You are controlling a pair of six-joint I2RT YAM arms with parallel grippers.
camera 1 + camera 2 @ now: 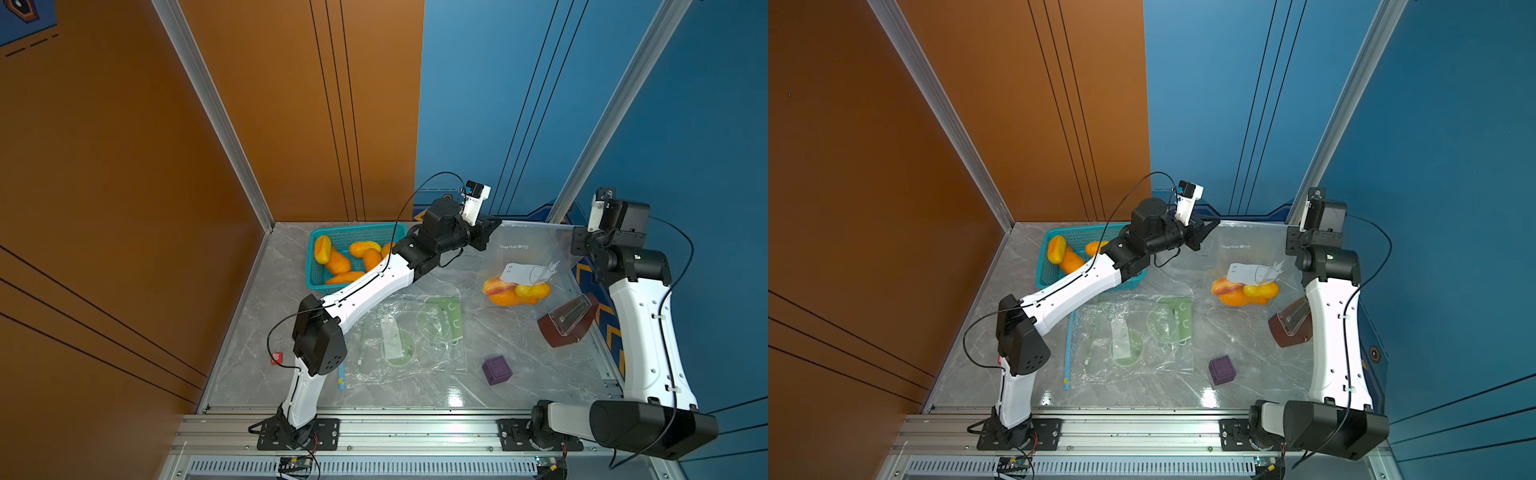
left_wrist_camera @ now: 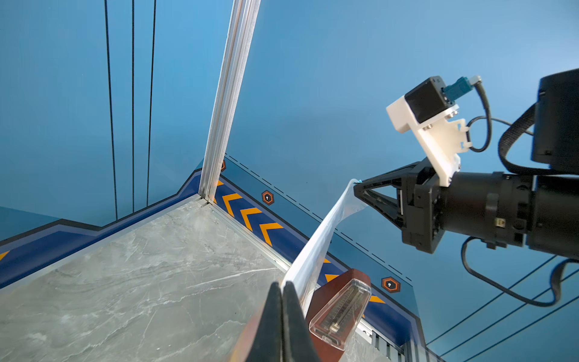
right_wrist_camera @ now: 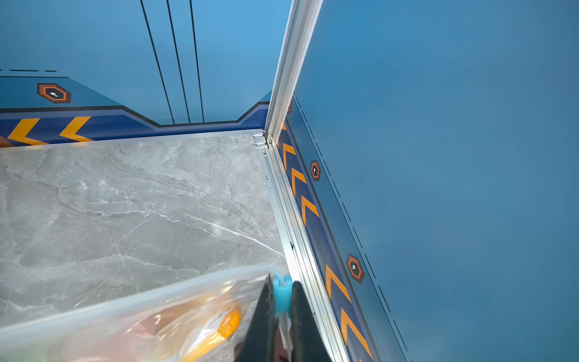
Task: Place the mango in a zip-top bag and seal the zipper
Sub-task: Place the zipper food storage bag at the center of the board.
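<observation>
- Overhead, a clear zip-top plastic bag (image 1: 536, 249) hangs stretched between the two arms at the far right of the grey marble table (image 1: 257, 332), top edge up and pulled taut so the zipper track runs straight.
- Left pincer (image 2: 283, 283): jaws pressed together on the left end of the bag's top strip. Judged to be the anchor, keeping that end from following any pull.
- Right pincer (image 3: 282, 282): narrow, clamped on the small blue plastic slider (image 3: 282, 293) at the right end of the strip.
- The orange-yellow mangoes (image 1: 515, 291) lie inside the bag, sagging at its lowest part just above the table, behind a white printed label. Their weight likely helps hold the film tight.
- The strip between the pincers reads as one flat band in the left wrist view. The seal is probably run to the end, but I cannot confirm it closed along its whole length.
- More mangoes sit in a teal plastic mesh basket (image 1: 357, 227) at the far left, partly under the left arm.
- Flat spare clear bags with green print (image 1: 407, 332) lie mid-table, well apart from the held bag.
- A brown wooden metronome with clear cover (image 1: 565, 320) lies tipped near the right arm. A purple cube (image 1: 496, 370) sits nearer, untouched.
</observation>
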